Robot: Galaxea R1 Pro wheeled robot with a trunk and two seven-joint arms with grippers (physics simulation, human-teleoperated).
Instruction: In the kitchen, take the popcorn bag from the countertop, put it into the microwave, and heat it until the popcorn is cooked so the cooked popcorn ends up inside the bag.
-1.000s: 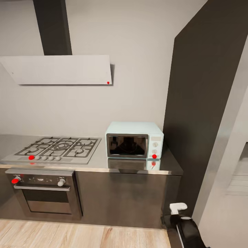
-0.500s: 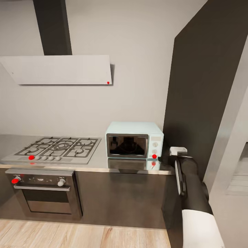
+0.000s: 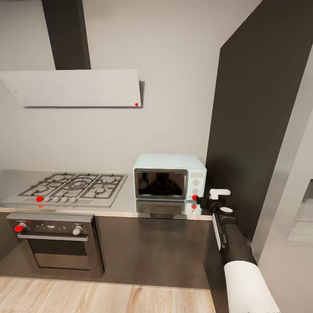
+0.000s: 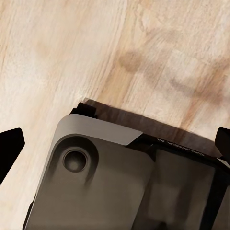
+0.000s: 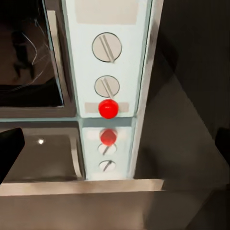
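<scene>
right gripper (image 3: 201, 201) reaching level toward the red dot (image 5: 108, 108) low on the knob panel of the small pale blue-white microwave with dark glass door (image 3: 168, 176), fingers spread wide and holding nothing, dark tips at the wrist view's edges. risk, as i judge it: a spread finger could nudge the lower round knob (image 5: 107, 86) just above the dot, or shove the box along the grey brushed-steel countertop (image 3: 130, 205). forearm extended forward, wrist straight. popcorn bag's whereabouts: cannot tell. left gripper's fingers apart over pale wooden floor (image 4: 62, 52).

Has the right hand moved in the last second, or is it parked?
Yes. The right hand has risen from low near the floor to countertop height and swung left, ending beside the microwave's red button.
</scene>
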